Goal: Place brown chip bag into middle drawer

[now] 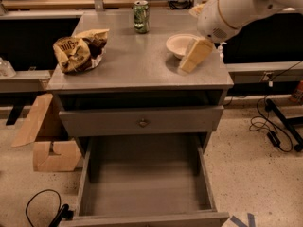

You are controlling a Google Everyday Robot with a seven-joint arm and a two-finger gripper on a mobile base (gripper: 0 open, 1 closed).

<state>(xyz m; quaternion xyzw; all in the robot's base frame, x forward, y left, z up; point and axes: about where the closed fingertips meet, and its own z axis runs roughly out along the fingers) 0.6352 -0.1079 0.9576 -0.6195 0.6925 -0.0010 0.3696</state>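
Observation:
The brown chip bag lies crumpled on the left side of the grey cabinet top. The middle drawer is pulled out at the bottom of the view, its grey floor bare. My gripper hangs from the white arm over the right part of the top. It is just in front of the beige bowl, far to the right of the bag, and holds nothing that I can see.
A beige bowl sits on the right of the top, partly behind my gripper. A green can stands at the back. The drawer front with a knob is shut. A cardboard box and cables lie on the floor.

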